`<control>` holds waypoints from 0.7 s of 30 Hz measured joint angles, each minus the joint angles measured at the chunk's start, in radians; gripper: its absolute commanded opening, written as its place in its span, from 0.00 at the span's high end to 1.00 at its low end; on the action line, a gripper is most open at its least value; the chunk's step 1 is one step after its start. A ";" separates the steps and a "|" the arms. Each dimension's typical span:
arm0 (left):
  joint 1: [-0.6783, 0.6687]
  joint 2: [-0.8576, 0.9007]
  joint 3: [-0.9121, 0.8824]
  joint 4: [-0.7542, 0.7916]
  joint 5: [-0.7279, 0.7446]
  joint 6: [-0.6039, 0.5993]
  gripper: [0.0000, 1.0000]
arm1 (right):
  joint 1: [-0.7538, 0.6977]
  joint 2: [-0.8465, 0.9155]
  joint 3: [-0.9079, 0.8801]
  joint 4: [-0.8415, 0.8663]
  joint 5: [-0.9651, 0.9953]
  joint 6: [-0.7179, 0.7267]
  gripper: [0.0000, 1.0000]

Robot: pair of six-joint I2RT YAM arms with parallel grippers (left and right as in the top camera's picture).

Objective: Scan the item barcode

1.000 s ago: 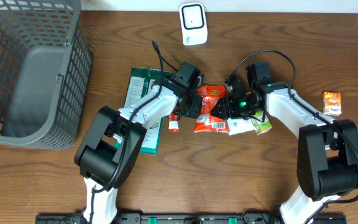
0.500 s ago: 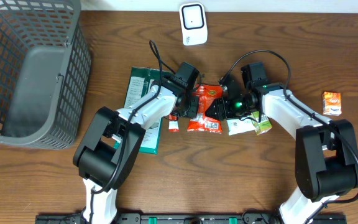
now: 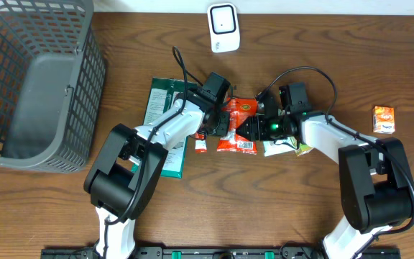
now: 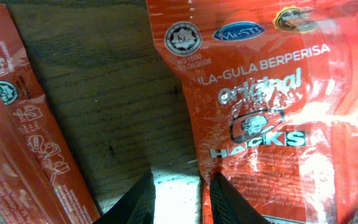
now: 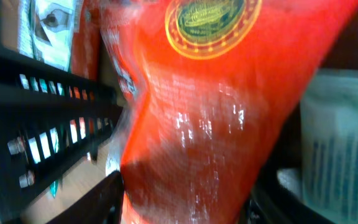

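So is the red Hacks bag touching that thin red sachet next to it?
Apart. The left wrist view shows a strip of bare table running between the red bag and the sachet.

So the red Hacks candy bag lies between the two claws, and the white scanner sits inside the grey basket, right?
Not quite: the white scanner stands on the table near its far edge, outside the grey basket, as the overhead view shows. The red Hacks candy bag is as you said.

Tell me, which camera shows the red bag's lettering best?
The left wrist view: the red bag fills about half of it, with the print sharp and readable. The right wrist view shows it blurred; the overhead view shows it small and partly hidden.
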 measured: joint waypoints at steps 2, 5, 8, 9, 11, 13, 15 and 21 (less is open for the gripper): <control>0.000 0.000 0.000 0.000 0.000 0.000 0.69 | 0.000 0.000 -0.021 0.058 -0.011 0.020 0.39; 0.000 -0.001 -0.002 0.000 0.000 0.000 0.69 | 0.000 0.000 -0.046 0.126 -0.024 0.048 0.39; 0.000 -0.002 -0.002 0.000 -0.001 0.000 0.69 | 0.000 0.000 -0.054 0.150 -0.028 0.063 0.43; 0.000 -0.002 -0.002 0.000 0.000 0.000 0.69 | 0.000 0.000 -0.056 0.153 -0.027 0.066 0.43; 0.000 -0.002 -0.002 0.000 -0.001 0.000 0.69 | 0.000 0.000 -0.057 0.157 -0.026 0.074 0.44; 0.000 -0.002 -0.002 0.000 -0.001 0.000 0.69 | 0.000 0.000 -0.060 0.162 -0.025 0.084 0.43; 0.000 -0.002 -0.002 0.000 -0.001 0.000 0.69 | 0.000 0.000 -0.061 0.170 -0.026 0.091 0.41; 0.000 -0.002 -0.002 0.000 -0.001 0.000 0.69 | 0.000 0.000 -0.070 0.240 -0.019 0.102 0.38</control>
